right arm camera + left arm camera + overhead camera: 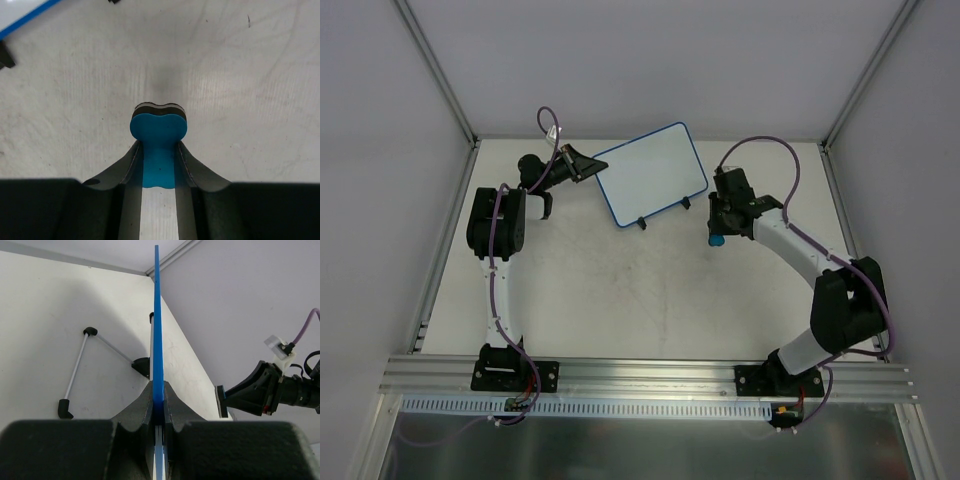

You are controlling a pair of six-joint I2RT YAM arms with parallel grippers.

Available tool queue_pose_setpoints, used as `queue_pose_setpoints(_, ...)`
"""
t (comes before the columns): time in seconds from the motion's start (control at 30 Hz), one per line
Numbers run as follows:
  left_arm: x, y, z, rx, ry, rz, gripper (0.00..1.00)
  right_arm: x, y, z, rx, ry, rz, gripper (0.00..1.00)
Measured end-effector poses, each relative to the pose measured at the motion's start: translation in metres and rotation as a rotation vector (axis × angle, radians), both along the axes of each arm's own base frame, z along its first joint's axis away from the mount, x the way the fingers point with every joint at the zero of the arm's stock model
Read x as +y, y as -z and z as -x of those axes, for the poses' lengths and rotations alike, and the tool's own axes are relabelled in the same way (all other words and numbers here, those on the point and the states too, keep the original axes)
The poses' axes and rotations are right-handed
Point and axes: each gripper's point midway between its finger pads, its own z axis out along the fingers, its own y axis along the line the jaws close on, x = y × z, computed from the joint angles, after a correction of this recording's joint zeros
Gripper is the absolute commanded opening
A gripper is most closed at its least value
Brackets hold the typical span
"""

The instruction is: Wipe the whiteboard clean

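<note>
left gripper point(588, 168): clamped edge-on onto the left rim of the whiteboard point(652, 172). Jaws almost together, only the board's thickness between them in the left wrist view.
whiteboard: far centre of the table point(620, 300), turned so the long sides climb toward the right. Face plain white from above, thin blue rim all round.
feet point(642, 222): two black tips along the near long edge. Resting on the table or just off it, cannot tell.
stand point(76, 371): thin wire legs with black ends, left of the blue board edge in the left wrist view.
right gripper point(718, 232): closed around the eraser point(159, 127), which is blue, bone-shaped, with a dark pad layer on its far face. Pinched at the waist, one lobe poking out past the fingertips.
board vs right gripper: board up and to the left of it, near but apart, no contact. Only a corner of white face with blue rim and two black feet at the top-left of the right wrist view.
eraser vs table: aimed down at bare tabletop with a soft shadow beneath. No contact.
surface: off-white, scuffed, faint dark marks.
room: grey wall panels point(650, 60) on three sides and aluminium corner posts. Slotted rail point(650, 372) along the near edge carrying both arm bases.
</note>
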Motion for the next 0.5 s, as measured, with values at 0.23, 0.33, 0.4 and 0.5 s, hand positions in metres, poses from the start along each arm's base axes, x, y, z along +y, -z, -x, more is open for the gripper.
queue_pose_setpoints(0.23,-0.001,0.000,0.003,0.016,0.017,0.007,0.11,-0.010,0.025,0.021,0.132,-0.054,0.033,0.17)
queue_pose_setpoints(0.33,-0.002,0.000,0.004,0.021,0.024,0.008,0.13,-0.015,0.044,0.025,0.199,-0.057,0.036,0.23)
queue_pose_setpoints(0.4,-0.002,0.000,0.005,0.025,0.031,0.009,0.14,-0.021,0.055,0.027,0.234,-0.054,0.045,0.25)
queue_pose_setpoints(0.5,-0.003,0.001,0.008,0.032,0.048,0.009,0.18,-0.028,0.064,0.029,0.269,-0.049,0.056,0.31)
